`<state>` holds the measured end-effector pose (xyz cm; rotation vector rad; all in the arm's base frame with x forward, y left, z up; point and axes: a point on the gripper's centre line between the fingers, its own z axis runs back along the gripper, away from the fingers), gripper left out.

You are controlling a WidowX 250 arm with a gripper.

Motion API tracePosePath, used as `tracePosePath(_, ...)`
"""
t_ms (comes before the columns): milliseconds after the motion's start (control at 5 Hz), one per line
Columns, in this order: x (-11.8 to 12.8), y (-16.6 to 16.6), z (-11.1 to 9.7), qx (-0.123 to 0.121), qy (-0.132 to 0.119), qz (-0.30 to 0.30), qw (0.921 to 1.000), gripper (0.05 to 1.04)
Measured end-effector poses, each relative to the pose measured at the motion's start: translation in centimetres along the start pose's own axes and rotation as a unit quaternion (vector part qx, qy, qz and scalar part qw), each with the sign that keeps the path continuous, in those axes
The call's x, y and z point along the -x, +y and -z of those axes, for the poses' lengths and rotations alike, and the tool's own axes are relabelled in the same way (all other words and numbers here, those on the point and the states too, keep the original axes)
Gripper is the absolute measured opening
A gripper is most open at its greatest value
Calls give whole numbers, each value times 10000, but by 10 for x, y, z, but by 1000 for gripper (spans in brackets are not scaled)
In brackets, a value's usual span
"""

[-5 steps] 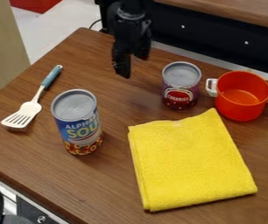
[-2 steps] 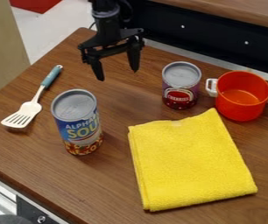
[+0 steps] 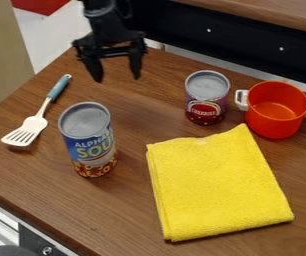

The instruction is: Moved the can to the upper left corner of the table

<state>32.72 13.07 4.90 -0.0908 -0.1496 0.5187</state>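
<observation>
Over the far left part of the brown wooden counter, my black two-finger pincer hangs with its tips apart and nothing between them. The tall blue-labelled metal can stands upright left of the middle, nearer the camera than my pincer; the shorter can with a purple and red label stands upright to the right. I cannot tell which of the two the task means. Along the left side lies a white slotted spatula with a blue-grey handle, between the tall can and the counter's left edge, its handle pointing towards the far corner, so it takes up room on that side. A folded yellow cloth lies right of the tall can, and an orange-red pot with white handles sits just beside the shorter can. My arm covers the far left corner and is cut off at the top of the view. A dark rounded thing at the lower left is cut off, too partial for me to name.
</observation>
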Motion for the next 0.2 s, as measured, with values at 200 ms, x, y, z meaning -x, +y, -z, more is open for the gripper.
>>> tracePosePath(200,-8,27,-4,-123,-154,-135,9997,998)
